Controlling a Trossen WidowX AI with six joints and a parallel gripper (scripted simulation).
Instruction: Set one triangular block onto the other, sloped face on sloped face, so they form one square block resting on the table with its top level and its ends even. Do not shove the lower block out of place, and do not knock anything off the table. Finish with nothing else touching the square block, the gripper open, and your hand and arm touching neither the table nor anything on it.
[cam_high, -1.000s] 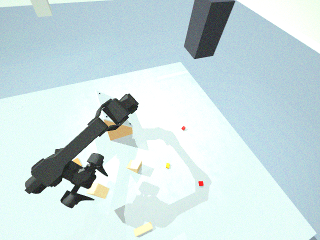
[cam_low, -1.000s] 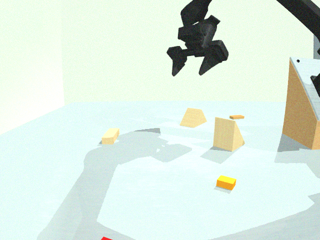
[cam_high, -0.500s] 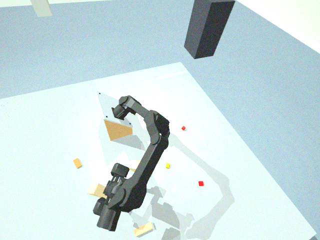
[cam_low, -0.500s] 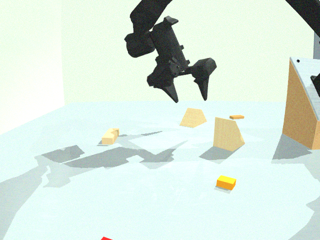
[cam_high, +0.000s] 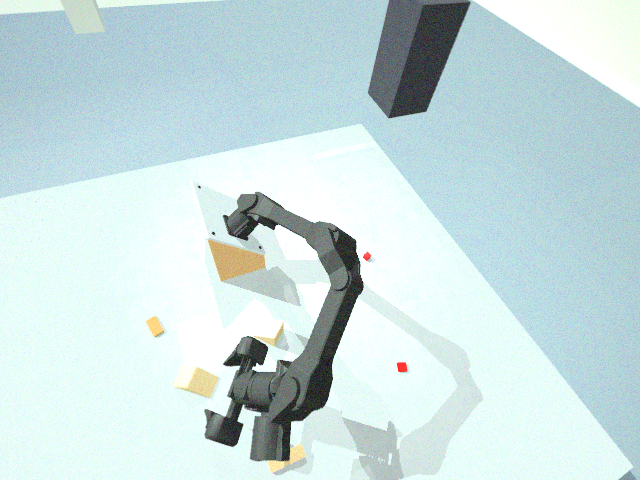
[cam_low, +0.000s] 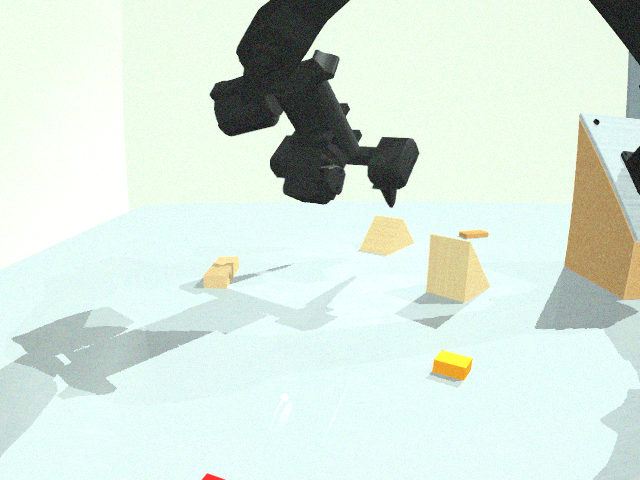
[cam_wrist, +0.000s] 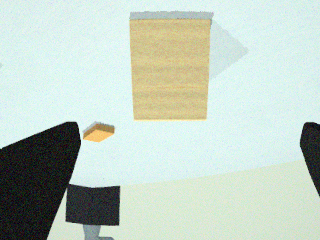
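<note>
One triangular block (cam_high: 199, 381) (cam_low: 386, 235) (cam_wrist: 170, 70) sits alone on the table, a slanted face showing in the exterior view. The other triangular block (cam_high: 278, 334) (cam_low: 447, 268) stands apart from it, upright face and sloped side showing in the exterior view; the gripper partly hides it in the top view. My gripper (cam_high: 216, 387) (cam_low: 361, 199) (cam_wrist: 194, 133) is wide open and empty, above the table beside the first block, tilted toward it. The wrist view shows that block ahead, between the finger directions. No contact shows between fingers and blocks.
A large wedge (cam_high: 235, 260) (cam_low: 594, 222) with a pale sloped board stands at the side. A small orange block (cam_high: 155, 326) (cam_low: 473, 234) (cam_wrist: 98, 133), a yellow block (cam_low: 451, 365), a long block (cam_high: 288, 458) (cam_low: 217, 279) and red cubes (cam_high: 367, 256) (cam_high: 402, 367) lie around.
</note>
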